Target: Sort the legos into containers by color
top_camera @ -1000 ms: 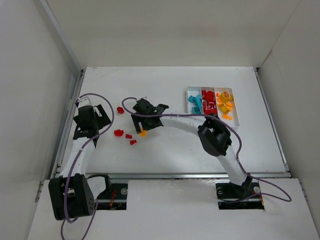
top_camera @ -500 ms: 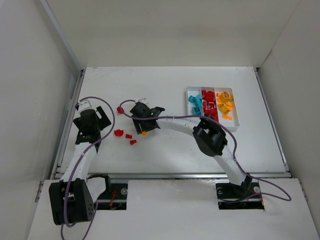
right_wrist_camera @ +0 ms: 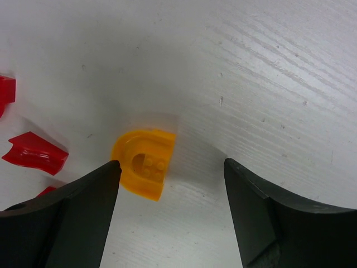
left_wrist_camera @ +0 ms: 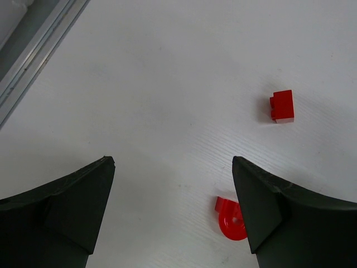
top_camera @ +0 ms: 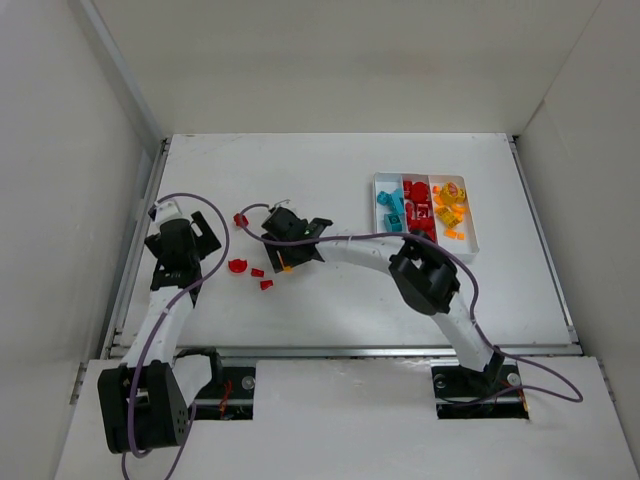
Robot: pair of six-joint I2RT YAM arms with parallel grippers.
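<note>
Centre-left of the top view, on the worktop | orange lego (right_wrist_camera: 145,163) lies between the right jaws, apart, nearer the frame-left one | best centre first, close squarely, then lift toward tray (top_camera: 425,177), upper right | left jaws apart

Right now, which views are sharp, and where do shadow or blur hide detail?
Right wrist view: the orange-yellow brick is sharp, soft shadow darkening the table beside it; left wrist view: even light, red brick crisp, left gripper fingers dark; top external view: no glare, bricks in the white tray too small for detail.
</note>
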